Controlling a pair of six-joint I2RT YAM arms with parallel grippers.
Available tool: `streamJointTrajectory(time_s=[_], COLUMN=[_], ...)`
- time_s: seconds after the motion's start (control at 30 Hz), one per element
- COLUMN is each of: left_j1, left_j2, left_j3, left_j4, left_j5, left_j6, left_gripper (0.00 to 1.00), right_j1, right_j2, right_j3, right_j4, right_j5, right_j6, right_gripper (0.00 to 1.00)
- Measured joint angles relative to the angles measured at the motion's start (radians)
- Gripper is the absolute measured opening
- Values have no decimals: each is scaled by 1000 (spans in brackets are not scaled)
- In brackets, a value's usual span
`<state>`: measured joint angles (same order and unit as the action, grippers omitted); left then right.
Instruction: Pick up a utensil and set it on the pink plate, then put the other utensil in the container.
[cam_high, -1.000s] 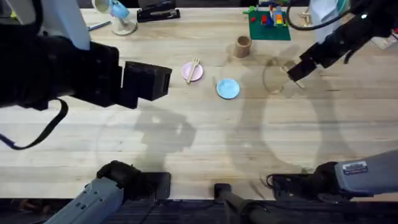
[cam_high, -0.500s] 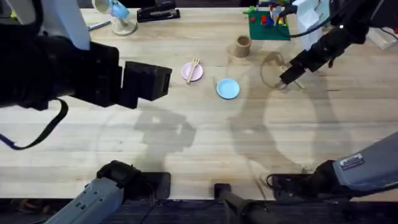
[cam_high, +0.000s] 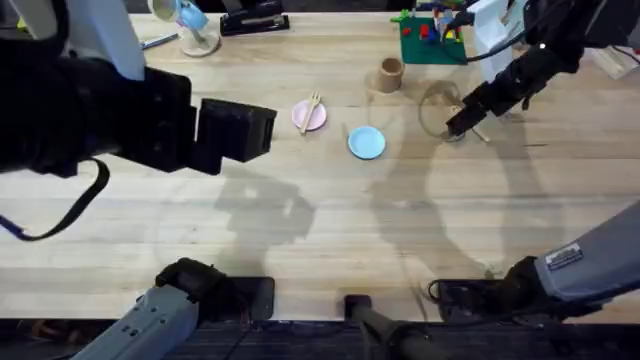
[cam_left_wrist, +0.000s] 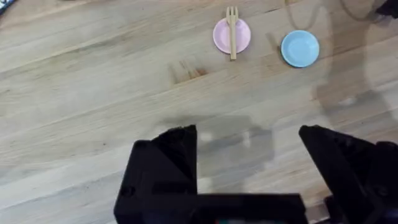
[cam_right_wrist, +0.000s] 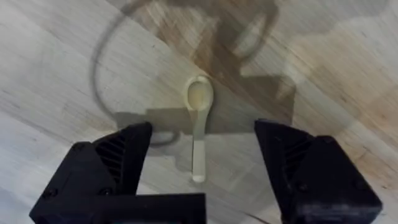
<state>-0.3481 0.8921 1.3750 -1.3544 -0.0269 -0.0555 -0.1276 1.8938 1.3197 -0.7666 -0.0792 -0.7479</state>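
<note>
Fork (cam_left_wrist: 232, 32) on pink plate (cam_left_wrist: 222, 38); right gripper (cam_right_wrist: 202, 165) open over spoon (cam_right_wrist: 199, 124)

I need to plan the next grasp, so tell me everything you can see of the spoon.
The spoon is small, of pale wood, with an oval bowl and a thin straight handle. It lies flat on the table, bowl facing up, with nothing gripping it. The right hand hovers over it, fingers open either side of the handle. In the overhead view it lies right of the cup, under that hand.
</note>
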Motion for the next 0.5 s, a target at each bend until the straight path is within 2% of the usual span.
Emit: streamJointTrajectory(time_s=[0.1, 0.2, 0.43, 0.5], left_j1=[0, 0, 0, 0], left_j2=[0, 0, 0, 0], left_j3=[0, 0, 0, 0], left_j4=[0, 0, 0, 0], left_j5=[0, 0, 0, 0], left_j6=[0, 0, 0, 0], left_gripper=[994, 994, 994, 994], right_j1=[0, 0, 0, 0], right_j2=[0, 0, 5, 5], right_j3=[0, 0, 5, 7], right_j4=[0, 6, 17, 17], right_j5=[-1, -9, -24, -26], right_j6=[0, 2, 6, 7], right_gripper=[991, 856, 73, 36])
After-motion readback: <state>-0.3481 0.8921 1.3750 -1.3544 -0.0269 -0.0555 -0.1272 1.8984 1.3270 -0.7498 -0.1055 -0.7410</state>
